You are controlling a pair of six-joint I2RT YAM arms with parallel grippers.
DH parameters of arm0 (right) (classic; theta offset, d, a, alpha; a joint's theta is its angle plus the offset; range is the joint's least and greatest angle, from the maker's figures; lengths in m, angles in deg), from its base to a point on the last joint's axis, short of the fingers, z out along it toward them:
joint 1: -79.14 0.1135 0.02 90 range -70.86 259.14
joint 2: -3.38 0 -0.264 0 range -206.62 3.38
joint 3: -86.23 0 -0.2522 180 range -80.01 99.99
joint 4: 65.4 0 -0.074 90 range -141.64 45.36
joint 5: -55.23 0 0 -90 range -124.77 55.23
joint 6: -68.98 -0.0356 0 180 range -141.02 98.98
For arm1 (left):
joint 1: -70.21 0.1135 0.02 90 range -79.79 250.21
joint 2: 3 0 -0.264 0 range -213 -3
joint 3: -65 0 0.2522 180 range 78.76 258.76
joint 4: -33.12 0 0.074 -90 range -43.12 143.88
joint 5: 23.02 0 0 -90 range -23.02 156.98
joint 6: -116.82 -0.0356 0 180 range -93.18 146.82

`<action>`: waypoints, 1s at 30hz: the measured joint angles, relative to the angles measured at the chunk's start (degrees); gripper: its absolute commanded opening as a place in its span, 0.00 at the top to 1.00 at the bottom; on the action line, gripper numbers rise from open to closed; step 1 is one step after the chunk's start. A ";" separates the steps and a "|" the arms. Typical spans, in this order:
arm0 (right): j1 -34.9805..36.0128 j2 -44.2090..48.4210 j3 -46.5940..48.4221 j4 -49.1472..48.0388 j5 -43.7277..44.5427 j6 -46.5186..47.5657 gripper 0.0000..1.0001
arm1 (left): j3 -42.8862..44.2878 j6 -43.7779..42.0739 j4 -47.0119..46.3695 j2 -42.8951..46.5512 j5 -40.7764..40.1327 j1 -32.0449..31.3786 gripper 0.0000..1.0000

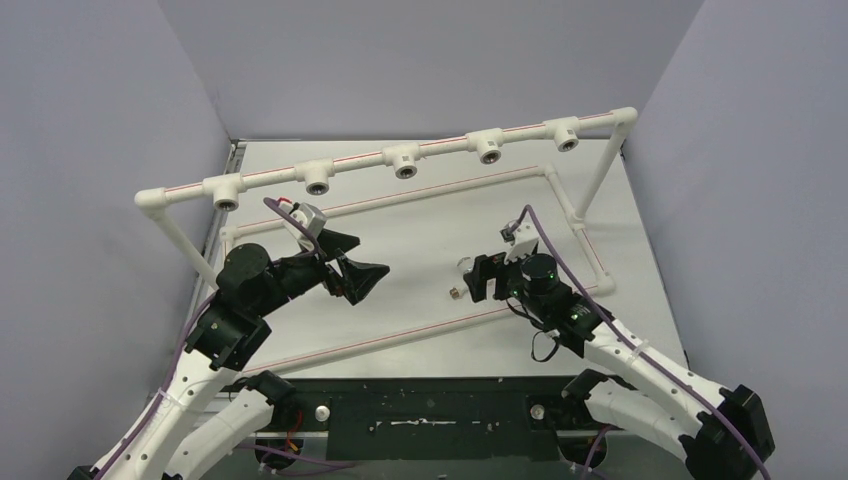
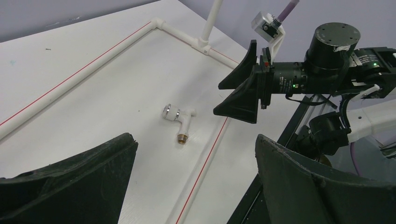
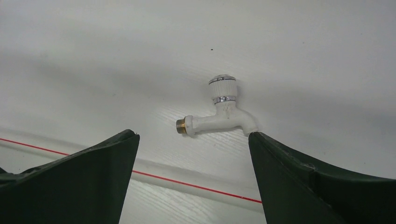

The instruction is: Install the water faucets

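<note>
One water faucet (image 3: pixel 219 116) lies flat on the white table, small and white, with a brass threaded end pointing left and a round silvery knob. My right gripper (image 3: pixel 192 136) hangs just over it, open and empty; its right fingertip (image 3: pixel 261 142) sits at the faucet's spout. From above, the faucet (image 1: pixel 461 281) shows just left of the right gripper (image 1: pixel 487 278). My left gripper (image 1: pixel 350 262) is open and empty, raised to the left, well apart from the faucet (image 2: pixel 179 117). The left gripper (image 2: pixel 196 138) looks across at the right gripper (image 2: pixel 217 100).
A white pipe frame stands on the table: a raised top rail (image 1: pixel 440 146) carries several tee sockets (image 1: pixel 405 160) facing the arms. Its base pipe (image 1: pixel 400 340), marked with a red line, runs just in front of the faucet. Grey walls close in both sides.
</note>
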 measured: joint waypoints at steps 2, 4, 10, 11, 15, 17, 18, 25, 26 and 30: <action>0.00 -2.03 -0.42 -2.67 0.90 0.44 0.09 | 0.00 0.00 0.00 0.02 -0.09 0.00 0.04; 0.00 -4.33 -0.96 -5.64 2.27 0.68 0.10 | 0.00 0.00 0.00 0.02 -0.26 -0.02 0.04; -0.13 -11.89 -2.12 -13.16 4.22 1.33 0.11 | 0.00 -0.02 0.02 0.02 -0.92 -0.17 0.04; -0.42 -13.53 -2.12 -14.27 4.17 1.31 0.11 | 0.00 0.00 0.00 0.02 -0.94 -0.24 0.04; -1.90 -19.98 -2.10 -17.46 2.71 1.22 0.13 | 0.00 -0.02 0.00 -0.02 -1.11 -0.48 0.04; -3.41 -22.93 -2.10 -18.67 1.42 0.85 0.14 | 0.00 -0.02 0.02 -0.02 -1.14 -0.57 0.03; -4.42 -24.30 -2.10 -19.41 0.50 0.61 0.15 | 0.00 -0.02 0.02 -0.04 -1.16 -0.66 0.03; -7.67 -30.62 -1.92 -23.26 -3.37 0.02 0.17 | 0.00 -0.02 0.00 -0.28 -1.16 -0.74 0.03; -7.67 -31.36 -1.73 -23.56 -3.69 0.02 0.17 | 0.00 -0.02 0.00 -0.35 -1.16 -0.74 0.04; -7.63 -34.36 -0.33 -24.55 -4.61 0.17 0.19 | 0.00 -0.02 0.02 -0.68 -1.16 -0.74 0.03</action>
